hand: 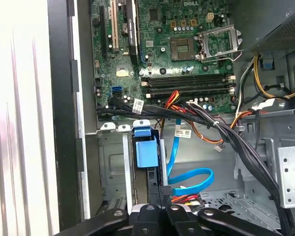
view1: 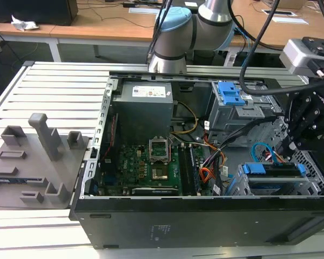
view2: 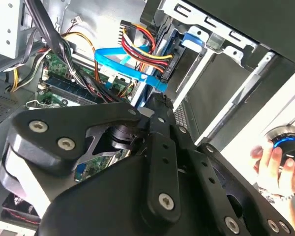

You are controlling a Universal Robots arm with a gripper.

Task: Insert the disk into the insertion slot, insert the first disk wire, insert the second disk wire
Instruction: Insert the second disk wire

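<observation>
One gripper (view1: 291, 144) at the disk (view1: 274, 170), fingertips hidden, grip unclear

**Ribbed metal tabletop, wooden desks behind**

A slatted aluminium tabletop (view1: 54, 86) fills the foreground under even indoor light. Beyond it, wooden desks (view1: 97, 24) on white legs run across the back, one carrying crumpled white paper (view1: 22, 23) beside a dark box (view1: 35, 9).
</observation>
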